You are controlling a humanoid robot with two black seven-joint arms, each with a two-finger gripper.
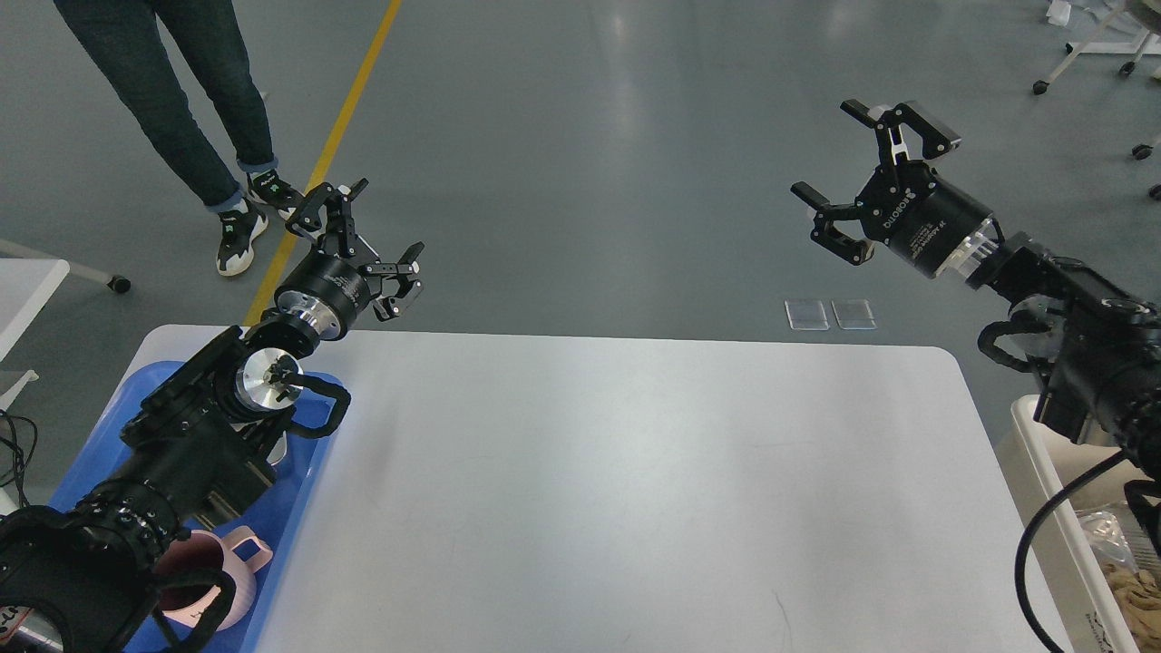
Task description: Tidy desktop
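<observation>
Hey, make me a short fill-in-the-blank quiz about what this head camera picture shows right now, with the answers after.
1. Both the left gripper and the right gripper have their fingers ____.
2. The pink cup sits in the ____ tray.
3. The tray lies on the ____ side of the desktop.

Answers: open; blue; left

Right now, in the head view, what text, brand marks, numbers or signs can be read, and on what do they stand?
"ROBOTIQ": white brand lettering on the black body of the right gripper, seen tilted and small, so the reading is uncertain.
A second, smaller line of white print beside it: too small to read.
Green marks on the sneakers of the person standing at far left: too small to read.
Nothing legible on the left gripper, the desktop or the blue tray.
</observation>
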